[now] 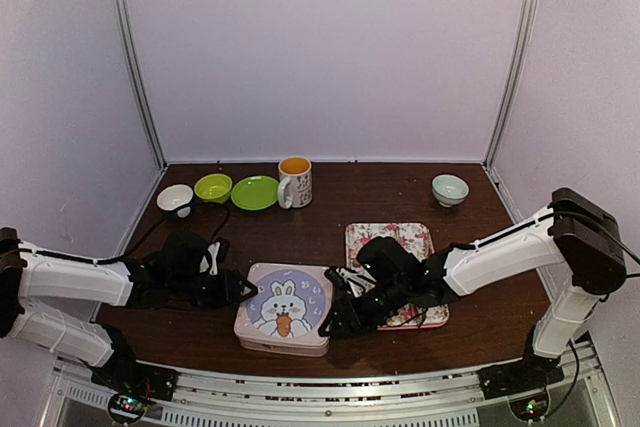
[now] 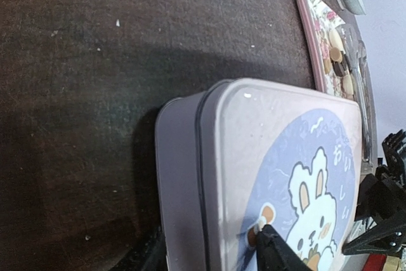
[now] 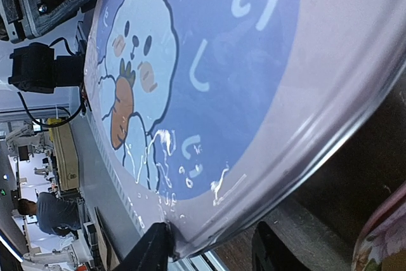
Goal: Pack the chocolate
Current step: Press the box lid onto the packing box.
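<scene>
— Pink rabbit-lidded metal tin [image 1: 284, 309] sits nearest us, left gripper [image 1: 244, 290] and right gripper [image 1: 332, 325] at opposite ends.
— Left wrist: chocolate [image 2: 336, 54] lies on the pink floral tray [image 2: 305, 12] beyond. Right wrist: fingers [image 3: 149, 252] straddle the rim. We cannot tell either grip.

Tan, cream chocolate [image 2: 336, 40]; pink floral tray [image 2: 310, 28].

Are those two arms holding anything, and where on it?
Only the bunny tin is a candidate: the left jaws straddle its left edge, the right jaws its lid rim on the right. Whether either clamps cannot be told.
</scene>
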`<state>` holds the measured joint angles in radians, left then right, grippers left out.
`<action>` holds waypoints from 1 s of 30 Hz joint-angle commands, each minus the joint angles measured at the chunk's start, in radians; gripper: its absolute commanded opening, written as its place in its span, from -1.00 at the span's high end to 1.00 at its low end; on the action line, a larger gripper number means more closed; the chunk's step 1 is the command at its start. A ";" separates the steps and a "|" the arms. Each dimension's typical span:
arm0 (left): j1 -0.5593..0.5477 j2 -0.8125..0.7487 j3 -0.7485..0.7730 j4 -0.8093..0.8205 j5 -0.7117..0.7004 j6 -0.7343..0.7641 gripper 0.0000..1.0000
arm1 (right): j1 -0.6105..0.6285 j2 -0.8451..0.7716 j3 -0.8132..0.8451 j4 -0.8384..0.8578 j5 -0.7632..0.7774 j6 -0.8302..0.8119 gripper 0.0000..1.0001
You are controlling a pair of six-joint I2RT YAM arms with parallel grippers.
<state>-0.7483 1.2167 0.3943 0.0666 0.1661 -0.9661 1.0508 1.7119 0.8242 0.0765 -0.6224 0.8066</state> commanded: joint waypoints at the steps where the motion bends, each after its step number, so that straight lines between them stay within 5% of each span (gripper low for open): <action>1: -0.004 0.022 -0.035 0.083 0.012 -0.010 0.00 | -0.026 -0.050 -0.010 -0.040 0.076 -0.033 0.06; 11: -0.005 0.060 -0.010 0.020 -0.037 0.026 0.13 | -0.143 -0.130 0.042 -0.123 0.170 -0.140 -0.41; 30: -0.004 0.113 0.052 -0.033 -0.041 0.067 0.16 | -0.231 0.172 0.303 -0.113 0.099 -0.312 -0.35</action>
<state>-0.7483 1.3033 0.4473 0.1089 0.1513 -0.9257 0.8303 1.8492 1.1095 -0.0288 -0.4995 0.5732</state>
